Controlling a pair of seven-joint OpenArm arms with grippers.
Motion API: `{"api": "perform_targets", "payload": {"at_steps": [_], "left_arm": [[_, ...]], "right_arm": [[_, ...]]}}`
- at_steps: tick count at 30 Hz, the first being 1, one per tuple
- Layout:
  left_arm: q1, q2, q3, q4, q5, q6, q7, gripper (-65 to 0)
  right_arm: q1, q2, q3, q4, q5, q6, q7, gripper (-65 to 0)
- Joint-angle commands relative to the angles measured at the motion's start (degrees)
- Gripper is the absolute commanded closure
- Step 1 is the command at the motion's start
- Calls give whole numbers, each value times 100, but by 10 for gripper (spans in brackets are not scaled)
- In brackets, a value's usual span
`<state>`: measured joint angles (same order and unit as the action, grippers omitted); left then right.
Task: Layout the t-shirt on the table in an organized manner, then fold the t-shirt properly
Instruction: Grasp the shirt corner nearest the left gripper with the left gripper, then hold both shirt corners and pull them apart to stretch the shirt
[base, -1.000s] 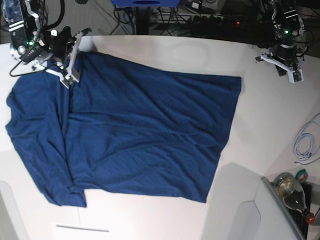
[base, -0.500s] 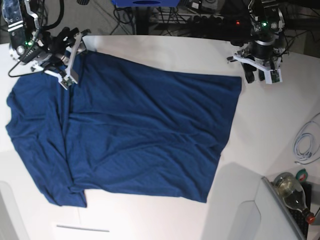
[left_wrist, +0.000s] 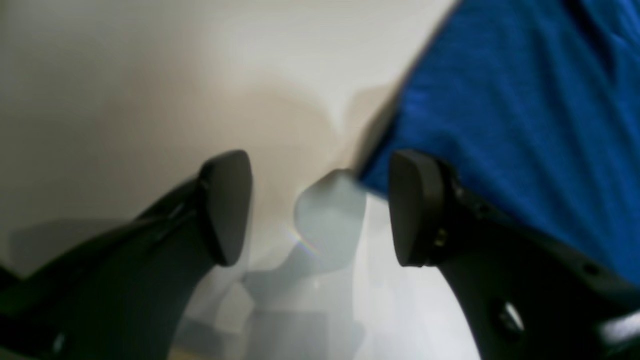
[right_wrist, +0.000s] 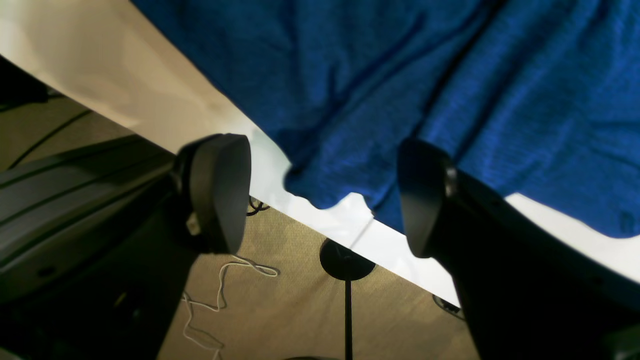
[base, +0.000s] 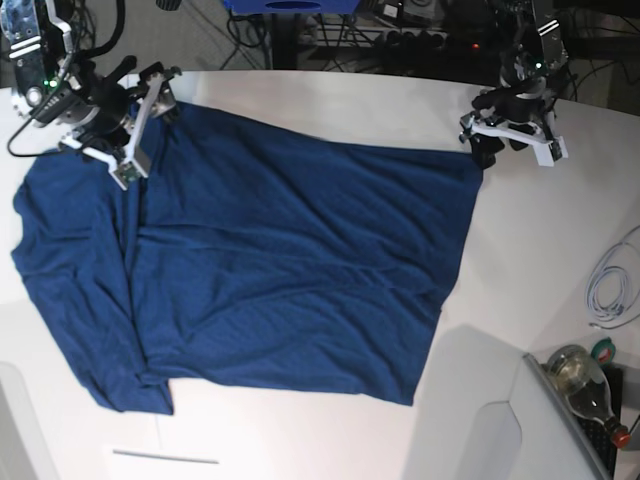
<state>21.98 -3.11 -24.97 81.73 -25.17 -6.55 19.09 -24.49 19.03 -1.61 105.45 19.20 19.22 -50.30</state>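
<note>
White smooth table (base: 330, 100) carries the dark navy t-shirt (base: 270, 270). Our left gripper (left_wrist: 320, 207) and right gripper (right_wrist: 320, 195), both spread, risk bunching cloth at 12 o'clock.

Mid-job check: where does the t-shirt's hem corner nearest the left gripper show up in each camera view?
Base: the t-shirt has that corner at upper right, beside the left gripper.
Left wrist: the corner sits just above the gap between the open fingers, cloth filling the upper right.
Right wrist: that corner is not in view; only the opposite edge of the cloth near the table rim.
Shared landmark: the blue cloth's edge against white tabletop.
</note>
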Motion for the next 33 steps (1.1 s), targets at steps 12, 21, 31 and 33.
{"api": "perform_targets", "payload": {"at_steps": [12,21,31,33], "left_arm": [[-250,-62,22,350,-37,-44,-59,-395],[-523,-89,567,16,-28,-44,-59,-214],[-435,-106,497,86,-37,-27,-59,-151],[-338,-106,497,297,-37,-18,-59,-196]], "right_arm": [[36,53,200,71,18,-28,59,-426],[45,45,200,71,18,-28,59,-426],[45,45,218,71,18,-28,41,-426],[45,45,218,71,18,-28,41,-426]]}}
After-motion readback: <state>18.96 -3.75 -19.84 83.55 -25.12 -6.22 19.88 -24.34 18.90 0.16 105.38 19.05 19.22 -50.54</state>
